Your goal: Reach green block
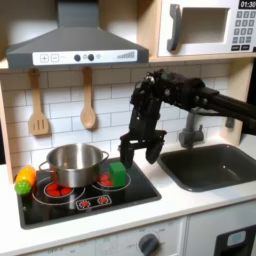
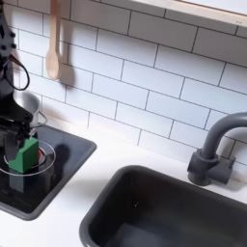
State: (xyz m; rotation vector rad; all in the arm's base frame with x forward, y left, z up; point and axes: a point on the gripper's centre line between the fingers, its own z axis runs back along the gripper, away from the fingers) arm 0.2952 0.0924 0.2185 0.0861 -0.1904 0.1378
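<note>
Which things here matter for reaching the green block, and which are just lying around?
Job: green block on the stove, hand above it.

Lying about: steel pot, green-and-orange toy vegetable, wooden spoon, wooden spatula, sink, faucet.

The green block [image 2: 26, 152] sits on the black stovetop [image 2: 60, 164], just beside the steel pot [image 2: 26, 108]. Right of the stovetop lies the dark sink [image 2: 154, 207], with a grey faucet [image 2: 214, 150] behind it
</note>
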